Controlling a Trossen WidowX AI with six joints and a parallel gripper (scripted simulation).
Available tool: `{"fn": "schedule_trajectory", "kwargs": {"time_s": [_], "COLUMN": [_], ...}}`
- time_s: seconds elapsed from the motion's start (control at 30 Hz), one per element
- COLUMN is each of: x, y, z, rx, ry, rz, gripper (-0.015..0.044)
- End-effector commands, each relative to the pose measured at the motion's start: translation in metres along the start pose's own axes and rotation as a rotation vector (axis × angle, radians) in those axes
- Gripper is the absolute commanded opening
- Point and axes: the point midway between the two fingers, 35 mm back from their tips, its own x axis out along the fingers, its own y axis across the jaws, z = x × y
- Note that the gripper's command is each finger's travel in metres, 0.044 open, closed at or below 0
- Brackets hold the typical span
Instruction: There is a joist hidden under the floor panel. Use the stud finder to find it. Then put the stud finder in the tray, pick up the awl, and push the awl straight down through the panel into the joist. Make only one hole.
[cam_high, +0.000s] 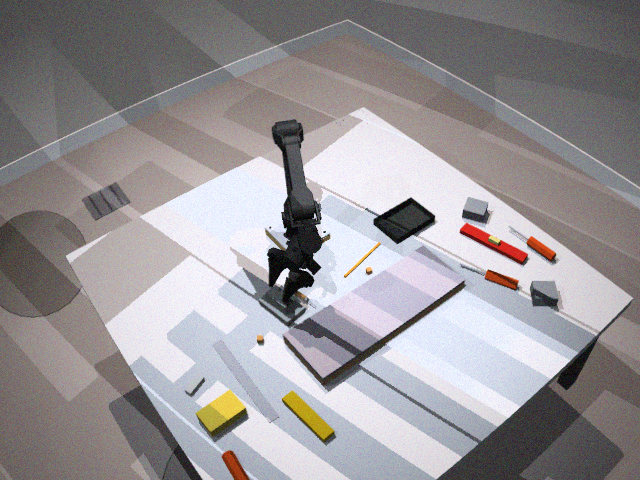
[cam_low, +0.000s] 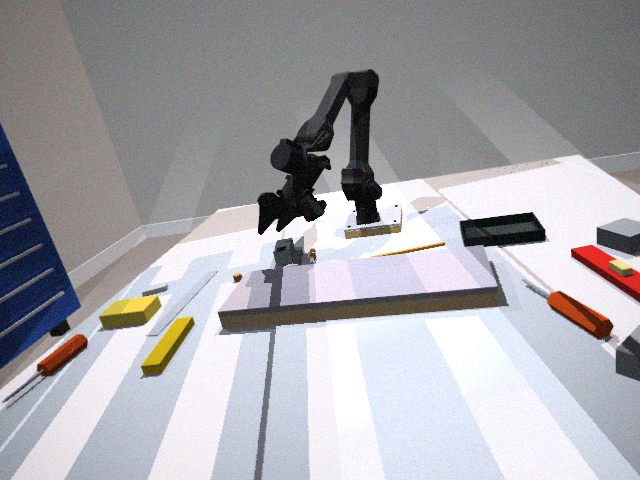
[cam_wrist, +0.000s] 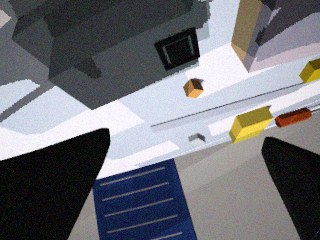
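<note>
The grey stud finder rests on the table beside the panel's near-left end, its dark square screen showing in the wrist view. My gripper is open and empty, just above the stud finder. The pale purple floor panel lies flat, with no hole visible. The black tray is empty. A small thing with an orange-brown handle, possibly the awl, lies beside the stud finder, partly hidden.
Orange-handled tools, a red level and grey blocks lie beyond the panel. A pencil lies between arm and panel. A yellow block, a yellow bar and a clear strip lie opposite.
</note>
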Motion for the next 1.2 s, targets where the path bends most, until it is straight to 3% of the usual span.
{"fn": "schedule_trajectory", "kwargs": {"time_s": [0.0, 0.3, 1.17], "x": [0.013, 0.013, 0.028], "y": [0.006, 0.019, 0.025], "z": [0.0, 0.002, 0.014], "rx": [0.332, 1.176, 1.194], "ry": [-0.204, -0.63, -0.639], "rz": [0.119, 0.539, 0.55], "gripper": [0.044, 0.044, 0.044]}}
